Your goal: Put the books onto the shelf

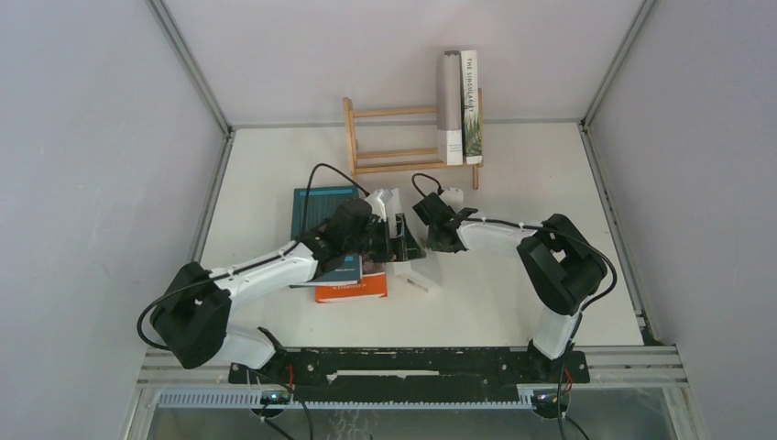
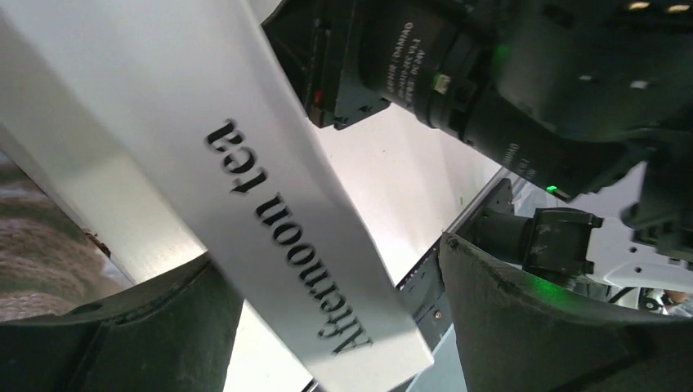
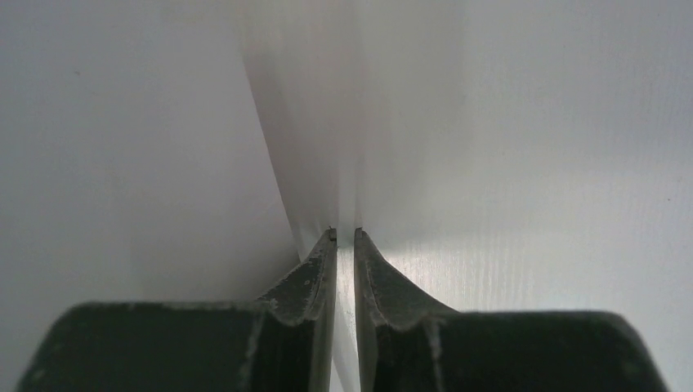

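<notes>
Evidently the Afternoon tea book (image 2: 310, 245) is shared between both arms near the middle of the table (image 1: 513, 192), in front of the shelf (image 1: 396, 153). It is stood on edge, apparently so that it can be taken to the rack upright rather than flat. The right gripper (image 3: 344, 237) is pinched almost together on a thin white edge of it, most likely the cover, a hold judged too slight for carrying. The left gripper (image 2: 319, 294) is set wide apart around the spine, with one finger (image 2: 122, 343) close beside the book and a gap seen at the other. Nothing is clamped there yet, so a firmer hold across the full thickness is presumably intended. On the shelf, the grey book (image 1: 449, 105) and The Singularity (image 1: 471, 105) are stood upright at the right end, so the slats to their left are kept for the rest. The teal book (image 1: 316, 209) and the orange book (image 1: 353, 291) are laid flat on the table by the left arm, not yet shelved.
</notes>
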